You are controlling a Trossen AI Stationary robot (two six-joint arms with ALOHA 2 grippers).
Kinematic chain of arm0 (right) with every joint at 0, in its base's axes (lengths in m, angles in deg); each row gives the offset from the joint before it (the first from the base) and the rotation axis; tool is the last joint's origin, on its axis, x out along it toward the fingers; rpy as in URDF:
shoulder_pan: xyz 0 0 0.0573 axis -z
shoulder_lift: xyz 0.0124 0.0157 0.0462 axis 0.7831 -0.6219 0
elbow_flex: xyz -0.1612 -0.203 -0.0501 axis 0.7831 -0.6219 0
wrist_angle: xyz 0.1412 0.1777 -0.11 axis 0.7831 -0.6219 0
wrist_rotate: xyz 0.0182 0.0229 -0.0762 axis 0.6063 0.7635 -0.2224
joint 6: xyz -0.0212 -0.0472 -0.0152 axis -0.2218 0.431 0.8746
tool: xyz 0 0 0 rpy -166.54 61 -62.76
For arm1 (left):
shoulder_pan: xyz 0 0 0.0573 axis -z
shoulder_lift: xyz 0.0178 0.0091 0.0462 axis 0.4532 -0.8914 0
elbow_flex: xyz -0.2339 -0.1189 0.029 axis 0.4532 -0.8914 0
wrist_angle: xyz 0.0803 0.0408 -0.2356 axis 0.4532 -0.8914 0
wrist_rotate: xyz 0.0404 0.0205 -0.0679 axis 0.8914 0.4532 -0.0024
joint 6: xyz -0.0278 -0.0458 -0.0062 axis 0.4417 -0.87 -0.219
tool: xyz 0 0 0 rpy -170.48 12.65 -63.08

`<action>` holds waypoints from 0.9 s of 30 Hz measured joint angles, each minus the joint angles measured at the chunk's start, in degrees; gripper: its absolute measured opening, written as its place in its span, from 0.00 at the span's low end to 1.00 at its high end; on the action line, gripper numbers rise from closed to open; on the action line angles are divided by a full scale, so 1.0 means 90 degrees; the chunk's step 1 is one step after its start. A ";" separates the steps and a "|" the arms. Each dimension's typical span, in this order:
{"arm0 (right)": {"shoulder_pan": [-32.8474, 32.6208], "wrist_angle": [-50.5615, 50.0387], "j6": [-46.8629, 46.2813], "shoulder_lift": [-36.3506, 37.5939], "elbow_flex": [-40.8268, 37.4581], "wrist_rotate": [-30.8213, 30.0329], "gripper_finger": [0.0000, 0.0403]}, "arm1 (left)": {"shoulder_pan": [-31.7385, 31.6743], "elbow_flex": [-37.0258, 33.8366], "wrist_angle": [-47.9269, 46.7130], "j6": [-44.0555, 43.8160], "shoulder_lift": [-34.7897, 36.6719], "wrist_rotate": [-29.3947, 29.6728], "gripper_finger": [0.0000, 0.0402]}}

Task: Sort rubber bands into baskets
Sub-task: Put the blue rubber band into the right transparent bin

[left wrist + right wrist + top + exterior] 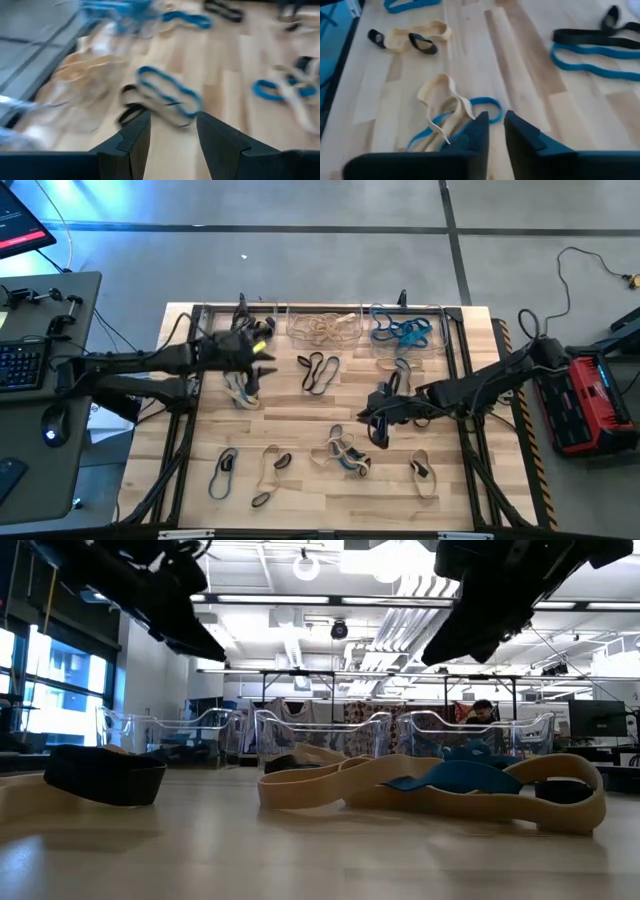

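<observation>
Tan, blue and black rubber bands point(340, 455) are scattered mid-frame below three clear baskets point(325, 327). Left gripper point(252, 370) is shown spread, empty; right gripper point(377, 423) slightly parted, empty.

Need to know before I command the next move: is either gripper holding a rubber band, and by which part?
Neither. The left gripper is open and empty; the right gripper has nothing between its jaws.

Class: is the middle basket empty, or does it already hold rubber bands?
Not empty: the middle basket holds a tangle of tan rubber bands, seen from above.
</observation>
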 joint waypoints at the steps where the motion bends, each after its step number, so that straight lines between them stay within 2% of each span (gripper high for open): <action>1: -0.0011 0.0131 -0.0062 -0.0133 0.0000 0.0058 0.16 | 0.0166 -0.0097 0.0161 -0.0072 0.0003 0.0006 0.38; 8: 0.0211 0.0844 -0.0630 -0.1017 0.0007 0.0474 0.28 | 0.1080 -0.0598 0.1301 -0.0298 -0.0011 0.0060 0.38; 16: 0.0478 0.1117 -0.0723 -0.1720 0.0188 0.0712 0.29 | 0.1640 -0.0630 0.1526 -0.0414 -0.0019 0.0541 0.38; 20: 0.0527 0.0769 -0.0422 -0.2167 0.0700 0.0824 0.29 | 0.1768 -0.0631 0.1547 -0.0417 -0.0019 0.0631 0.38; 27: 0.0612 -0.0750 0.0071 -0.3097 0.1893 0.0861 0.29 | 0.1907 -0.0629 0.1598 -0.0417 -0.0019 0.0644 0.38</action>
